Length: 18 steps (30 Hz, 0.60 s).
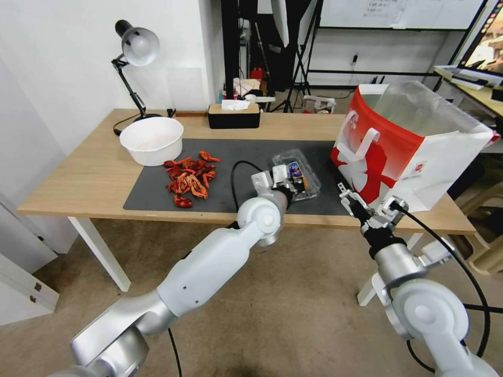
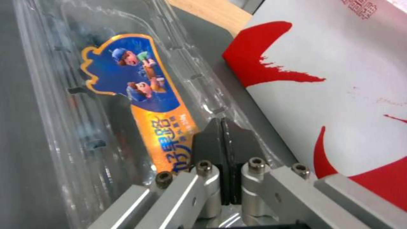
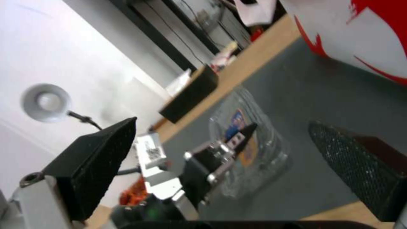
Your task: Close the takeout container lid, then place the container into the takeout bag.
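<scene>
The clear container lies on the dark mat just left of the red-and-white takeout bag. Its lid lies flat over the box and bears a blue and orange label. My left gripper is shut, with its black fingertips pressed together on the lid's near edge beside the label. From the right wrist, the left gripper shows its tip down on the container. My right gripper hangs open at the table's front edge, just before the bag's near corner, holding nothing.
A white bowl and a pile of red crayfish lie at the mat's left end. A black tissue box and a desk lamp stand at the back. The bag stands upright with its mouth open.
</scene>
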{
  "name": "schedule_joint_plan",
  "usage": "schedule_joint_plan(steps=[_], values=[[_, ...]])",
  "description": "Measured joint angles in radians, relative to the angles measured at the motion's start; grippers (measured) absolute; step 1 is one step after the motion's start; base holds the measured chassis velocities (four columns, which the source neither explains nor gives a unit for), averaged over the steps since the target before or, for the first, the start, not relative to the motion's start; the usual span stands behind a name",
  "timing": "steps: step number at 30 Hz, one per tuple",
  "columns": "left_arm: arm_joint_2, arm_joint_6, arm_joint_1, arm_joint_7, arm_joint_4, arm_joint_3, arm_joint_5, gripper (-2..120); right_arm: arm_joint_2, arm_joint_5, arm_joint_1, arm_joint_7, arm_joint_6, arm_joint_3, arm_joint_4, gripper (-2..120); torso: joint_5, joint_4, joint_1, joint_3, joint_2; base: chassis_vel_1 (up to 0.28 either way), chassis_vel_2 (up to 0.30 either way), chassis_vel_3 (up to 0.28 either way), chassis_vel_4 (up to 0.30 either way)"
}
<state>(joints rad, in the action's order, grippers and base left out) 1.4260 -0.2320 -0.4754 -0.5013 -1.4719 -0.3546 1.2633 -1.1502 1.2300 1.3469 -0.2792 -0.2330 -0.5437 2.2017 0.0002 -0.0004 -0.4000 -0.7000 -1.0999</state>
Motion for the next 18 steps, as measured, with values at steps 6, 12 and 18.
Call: schedule_joint_plan(steps=[6,12,18], values=[[-0.010,0.002,0.004,0.007,0.003,-0.010,0.006,0,0.028,0.050,-0.090,-0.078,-0.069,0.009,-0.040,100,-0.0002,0.0004,0.000,0.000,0.000,0.000,0.000,0.000,0.000],[-0.009,0.004,0.008,0.008,0.011,-0.011,0.009,0,0.056,0.093,-0.153,-0.121,-0.112,0.024,-0.080,100,-0.0001,0.0005,0.000,0.000,0.000,0.000,0.000,0.000,0.000],[-0.009,0.009,0.010,0.011,0.029,-0.005,0.009,0,0.094,0.126,-0.237,-0.139,-0.166,0.039,-0.137,100,-0.0001,0.0004,0.000,0.000,0.000,0.000,0.000,0.000,0.000]])
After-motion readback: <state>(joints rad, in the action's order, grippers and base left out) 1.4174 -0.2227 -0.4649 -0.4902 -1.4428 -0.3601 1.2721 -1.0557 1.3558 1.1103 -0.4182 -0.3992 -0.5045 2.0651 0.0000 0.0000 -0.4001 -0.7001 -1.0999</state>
